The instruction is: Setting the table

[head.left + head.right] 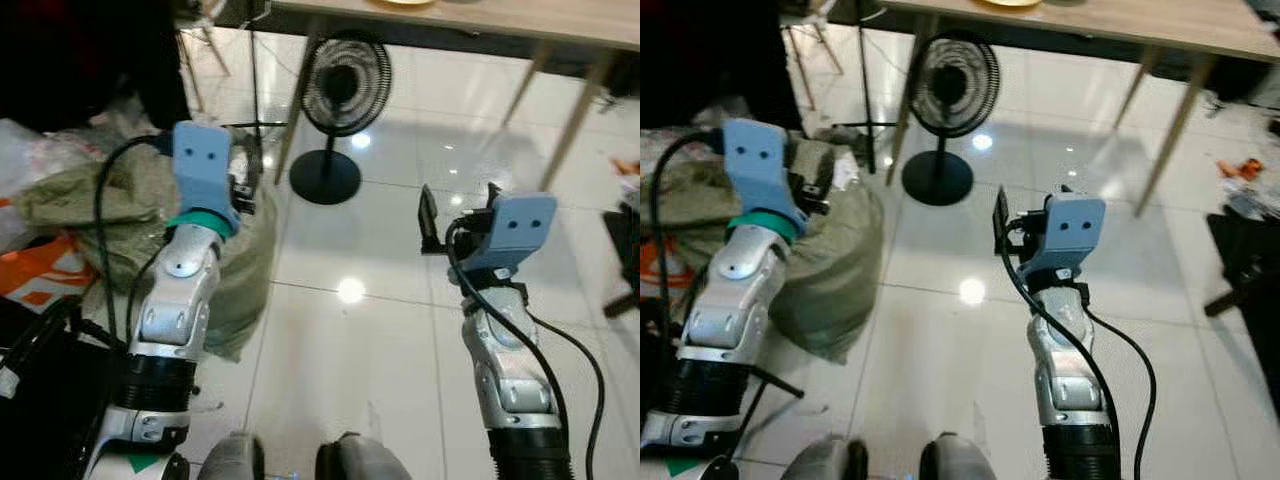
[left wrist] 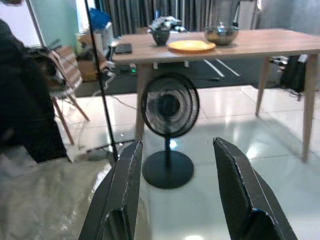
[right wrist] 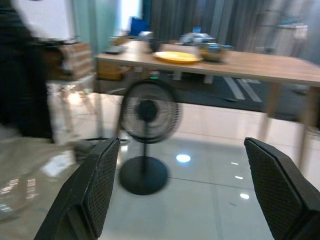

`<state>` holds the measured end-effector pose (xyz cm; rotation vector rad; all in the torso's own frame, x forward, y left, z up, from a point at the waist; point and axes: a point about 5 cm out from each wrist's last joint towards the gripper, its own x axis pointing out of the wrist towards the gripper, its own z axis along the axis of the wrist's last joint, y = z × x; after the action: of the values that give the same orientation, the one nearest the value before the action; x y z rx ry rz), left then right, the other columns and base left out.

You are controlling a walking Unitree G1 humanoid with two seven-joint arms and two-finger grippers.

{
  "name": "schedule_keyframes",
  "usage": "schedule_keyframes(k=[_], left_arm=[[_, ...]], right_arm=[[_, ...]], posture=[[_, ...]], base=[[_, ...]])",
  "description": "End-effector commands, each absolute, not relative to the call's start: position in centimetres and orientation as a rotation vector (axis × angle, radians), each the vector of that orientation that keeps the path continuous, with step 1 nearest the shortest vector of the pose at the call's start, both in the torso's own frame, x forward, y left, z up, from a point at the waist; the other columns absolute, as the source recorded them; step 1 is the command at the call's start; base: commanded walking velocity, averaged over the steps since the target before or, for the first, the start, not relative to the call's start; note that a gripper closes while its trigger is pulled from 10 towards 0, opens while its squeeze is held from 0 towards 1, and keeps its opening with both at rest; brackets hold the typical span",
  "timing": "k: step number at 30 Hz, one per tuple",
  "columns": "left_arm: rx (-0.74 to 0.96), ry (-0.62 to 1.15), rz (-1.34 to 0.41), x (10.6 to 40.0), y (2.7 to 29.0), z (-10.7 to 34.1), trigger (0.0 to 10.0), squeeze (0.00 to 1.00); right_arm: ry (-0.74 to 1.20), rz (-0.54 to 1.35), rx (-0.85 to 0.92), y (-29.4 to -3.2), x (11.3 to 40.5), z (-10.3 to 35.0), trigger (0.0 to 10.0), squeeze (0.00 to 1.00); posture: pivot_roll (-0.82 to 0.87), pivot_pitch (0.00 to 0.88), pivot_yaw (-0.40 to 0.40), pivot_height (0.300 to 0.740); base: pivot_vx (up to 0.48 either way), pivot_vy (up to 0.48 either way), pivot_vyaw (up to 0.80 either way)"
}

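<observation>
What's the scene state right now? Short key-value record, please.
location: tiled floor, short of a wooden table
on table: yellow plate, metal bowl, dark bowl
obstacle: black standing fan on the floor by a table leg
left side: greenish sack on the floor
left gripper: open, empty, raised toward the fan
right gripper: open, empty, raised toward the table
task progress: nothing picked up yet

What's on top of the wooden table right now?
On the wooden table sit a yellow plate, a metal bowl, a dark bowl and a flat dark item. The bowls' contents are hidden by their rims.
</observation>
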<state>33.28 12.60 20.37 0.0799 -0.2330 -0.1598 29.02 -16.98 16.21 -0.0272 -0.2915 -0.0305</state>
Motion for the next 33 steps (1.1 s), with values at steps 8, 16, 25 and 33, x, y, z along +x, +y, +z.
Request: schedule_keyframes(k=[8, 16, 25, 33], left_arm=[[0.086, -0.214, -0.145, 33.29, 12.99, 19.85, 10.0, 0.00], [0.087, -0.215, -0.146, 33.28, 12.94, 19.84, 10.0, 0.00], [0.085, -0.216, -0.147, 33.32, 12.94, 19.88, 10.0, 0.00], [0.066, -0.215, -0.155, 33.30, 12.79, 19.97, 10.0, 0.00]], right_arm=[[-0.280, -0.024, -0.031, -16.80, 28.97, 15.94, 10.0, 0.00], [-0.278, -0.024, -0.034, -16.85, 28.99, 15.88, 10.0, 0.00], [-0.276, -0.025, -0.034, -16.83, 29.00, 15.85, 10.0, 0.00], [-0.262, -0.027, -0.023, -16.85, 28.96, 15.63, 10.0, 0.00]], posture=[[-0.02, 0.022, -0.004, 0.740], [-0.02, 0.022, -0.005, 0.740], [-0.02, 0.022, -0.003, 0.740], [-0.02, 0.025, -0.001, 0.740]], base=[[-0.293, 0.000, 0.00], [-0.294, 0.000, 0.00], [-0.161, 0.000, 0.00], [0.000, 0.000, -0.30]])
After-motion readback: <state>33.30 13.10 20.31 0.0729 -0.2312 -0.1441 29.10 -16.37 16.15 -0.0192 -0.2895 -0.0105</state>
